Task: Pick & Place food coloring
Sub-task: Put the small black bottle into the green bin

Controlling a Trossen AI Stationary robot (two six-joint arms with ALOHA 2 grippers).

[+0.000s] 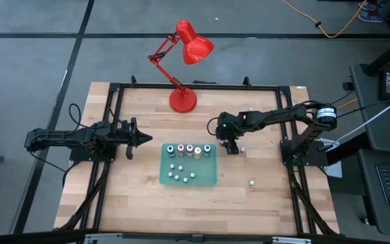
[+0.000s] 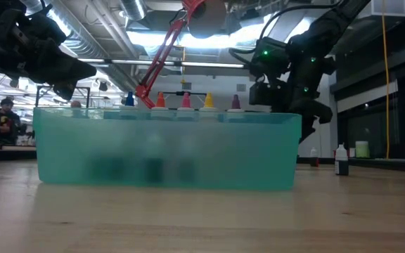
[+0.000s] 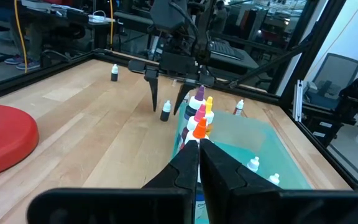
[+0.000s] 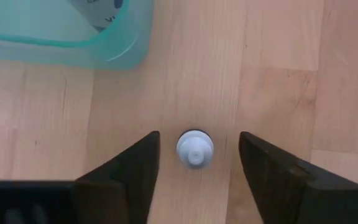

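I'm seeing even, bright light lying over the table [image 1: 147, 203], with faint shadows. Ceiling lights [image 2: 188, 39] are glaring at twelve o'clock in the low view, where the green tray [image 2: 167, 151] is looking blurred.

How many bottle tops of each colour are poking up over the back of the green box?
Blue top: 1
Orange top: 1
Pink top: 1
Yellow top: 1
Purple top: 1
Total: 5

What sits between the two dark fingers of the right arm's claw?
A white-capped food coloring bottle stands upright on bare wood between the right gripper's open fingers, untouched, in the right wrist view.
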